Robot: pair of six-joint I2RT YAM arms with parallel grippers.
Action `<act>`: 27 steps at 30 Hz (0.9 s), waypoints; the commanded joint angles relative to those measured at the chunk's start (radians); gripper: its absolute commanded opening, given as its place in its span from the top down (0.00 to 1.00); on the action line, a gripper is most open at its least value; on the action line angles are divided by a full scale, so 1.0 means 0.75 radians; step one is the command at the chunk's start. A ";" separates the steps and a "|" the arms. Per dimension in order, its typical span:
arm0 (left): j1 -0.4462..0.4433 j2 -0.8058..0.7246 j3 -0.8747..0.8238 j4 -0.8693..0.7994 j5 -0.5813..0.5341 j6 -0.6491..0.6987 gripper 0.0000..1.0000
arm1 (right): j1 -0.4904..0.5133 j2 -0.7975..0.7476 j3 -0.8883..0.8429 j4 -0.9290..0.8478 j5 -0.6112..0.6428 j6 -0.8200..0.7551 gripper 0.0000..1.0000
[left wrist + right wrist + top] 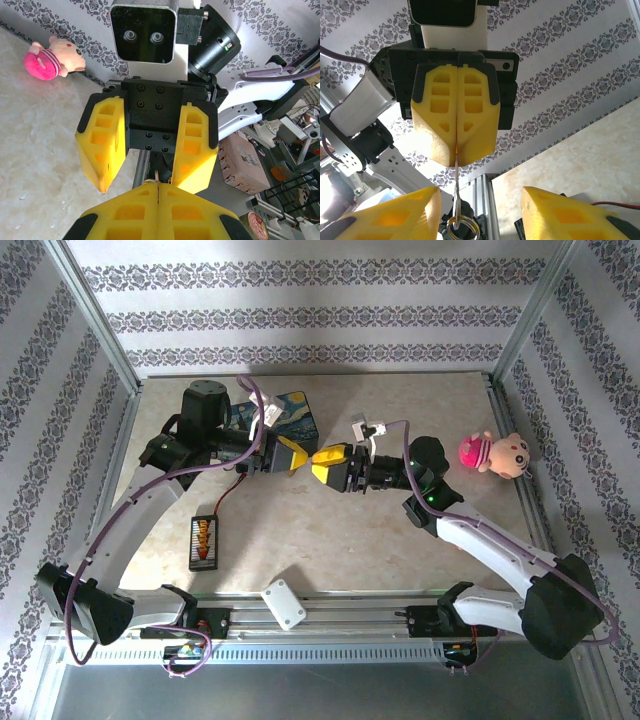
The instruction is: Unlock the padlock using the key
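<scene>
— Top external view: what does the left gripper (300,456) do?
— It pinches the key (456,190), whose ring end juts out.
— And the right gripper (317,462)?
— Tip to tip with it, jaws parted on either side of that ring.

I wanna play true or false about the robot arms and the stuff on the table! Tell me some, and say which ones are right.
1. The left end effector is shut on a thin key with a ring at its end. True.
2. The right end effector is squeezed tight shut. False: its fingers stand apart on either side of the ring.
3. The pink plush toy lies on the right side of the table. True.
4. The starry-night box sits right beside the plush toy. False: it is far from the toy, at the back behind the left arm.
5. The two end effectors point at each other. True.
</scene>
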 commanded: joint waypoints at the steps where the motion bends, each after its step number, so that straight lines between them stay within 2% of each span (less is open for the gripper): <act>1: -0.012 -0.002 0.023 -0.013 0.002 0.016 1.00 | 0.018 0.007 0.043 0.044 0.010 -0.025 0.55; 6: -0.012 -0.006 0.022 -0.008 -0.004 0.014 1.00 | 0.017 0.011 0.043 0.042 0.010 -0.026 0.62; 27: -0.010 -0.026 0.032 -0.045 -0.032 0.026 1.00 | -0.017 -0.081 -0.043 0.015 0.049 -0.024 0.74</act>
